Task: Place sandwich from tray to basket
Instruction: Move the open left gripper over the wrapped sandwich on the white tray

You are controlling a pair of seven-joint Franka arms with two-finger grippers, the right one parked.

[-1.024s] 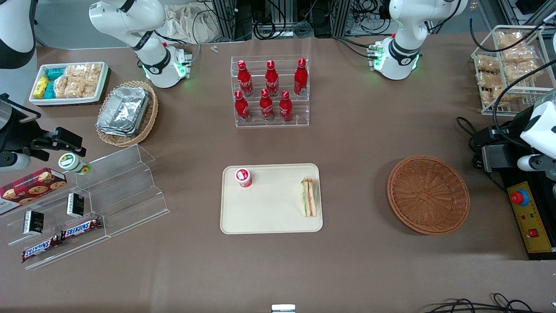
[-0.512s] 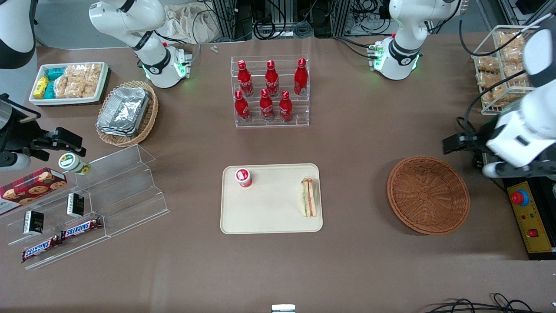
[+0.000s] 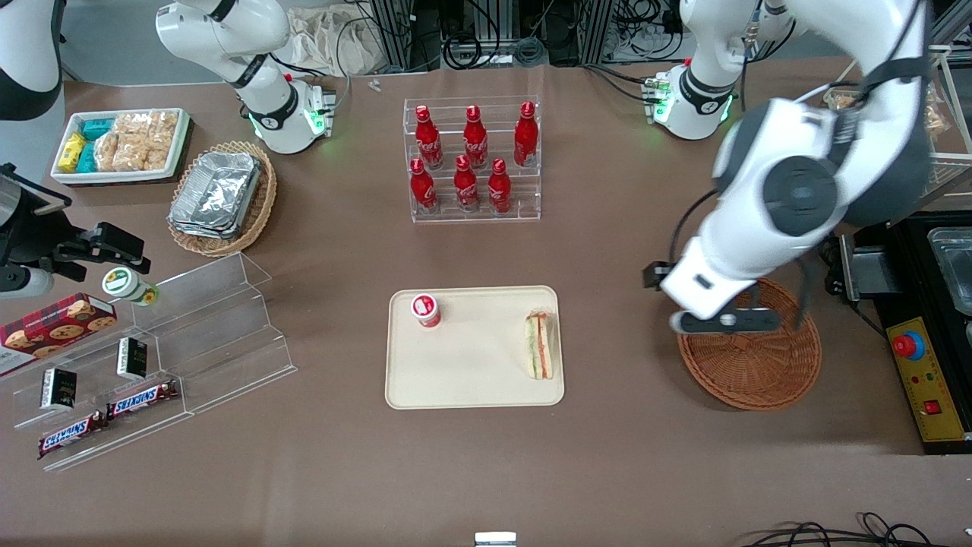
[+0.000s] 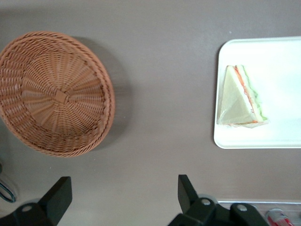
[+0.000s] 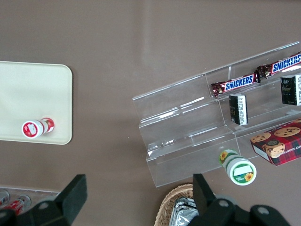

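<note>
1 tray (image 3: 463,365) bears 1 sandwich (image 3: 540,346) and 1 lidded jar (image 3: 426,310). The tool (image 3: 727,320), its 2 fingers wide apart and empty, hangs near 1 wicker basket (image 3: 748,368).

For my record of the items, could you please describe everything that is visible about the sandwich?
The sandwich is a wedge of white bread, its orange and green filling layers showing on top, in what looks like clear film. It appears whole. It rests on the pale tray, near the tray's edge toward the working arm's end of the table, touching nothing else. The open end effector is above the table, apart from the sandwich.
</note>
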